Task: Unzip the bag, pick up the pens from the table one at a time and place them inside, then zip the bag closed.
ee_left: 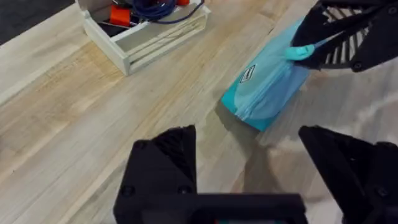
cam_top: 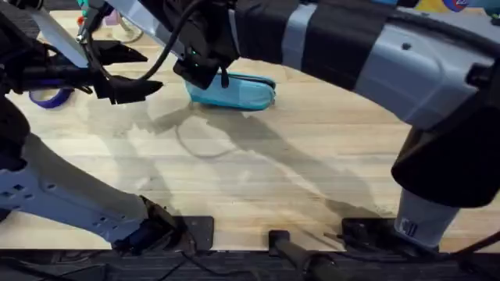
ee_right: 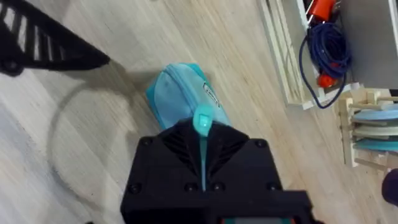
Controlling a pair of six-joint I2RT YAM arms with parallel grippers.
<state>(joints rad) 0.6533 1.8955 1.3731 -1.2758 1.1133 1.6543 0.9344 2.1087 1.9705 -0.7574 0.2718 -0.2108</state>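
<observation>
Just unreadable label on bag (ee_left: 267, 87) w/ right gripper (ee_right: 202, 146)

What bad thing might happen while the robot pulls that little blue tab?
The right hand pinches the turquoise pull tab, but the left hand hangs open beside the soft turquoise fabric pouch, not holding it. The pouch may slide on the pale wooden table instead of the zipper moving, or the small tab may slip free.

The right arm stretches across the middle, its gripper (ee_right: 203, 146) pinched shut on a pull tab (ee_right: 203, 121). The left gripper (ee_left: 264, 168) hovers, fingers spread wide.
</observation>
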